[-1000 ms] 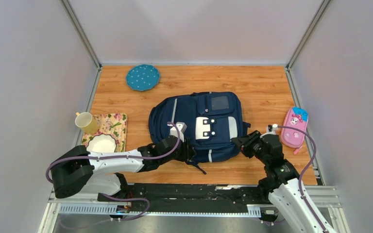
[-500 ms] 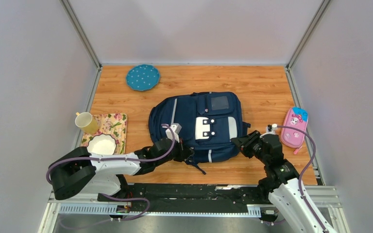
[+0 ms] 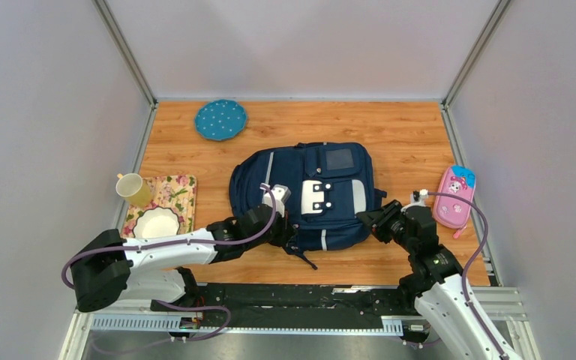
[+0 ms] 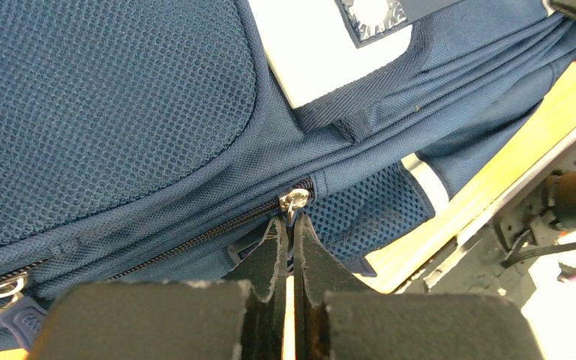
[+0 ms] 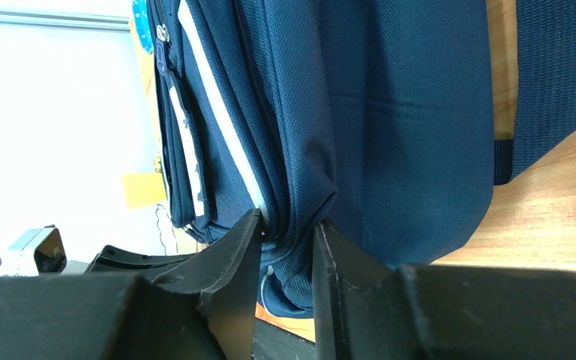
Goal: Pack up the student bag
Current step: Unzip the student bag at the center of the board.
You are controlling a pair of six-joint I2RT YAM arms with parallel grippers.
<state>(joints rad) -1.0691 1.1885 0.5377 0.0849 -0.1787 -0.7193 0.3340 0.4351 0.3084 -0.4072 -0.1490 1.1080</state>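
The navy student bag (image 3: 307, 187) lies flat on the wooden table, front pockets up and zipped shut. My left gripper (image 3: 288, 229) is at its near left edge. In the left wrist view the gripper (image 4: 291, 223) is shut on the metal zipper pull (image 4: 294, 201) of the bag (image 4: 120, 112), at the end of a closed zip line. My right gripper (image 3: 373, 219) is at the bag's near right corner. In the right wrist view the gripper (image 5: 286, 225) pinches a fold of the bag's side fabric (image 5: 390, 112).
A pink pencil case (image 3: 454, 196) lies at the right edge of the table. A blue dotted plate (image 3: 220, 119) is at the back left. A yellow mug (image 3: 133, 188) and a white bowl (image 3: 157, 222) sit on a floral mat (image 3: 180, 187) at the left.
My left gripper closed on the zipper pull at the bag's near edge and rose slightly. The right arm and the bag have not visibly moved.
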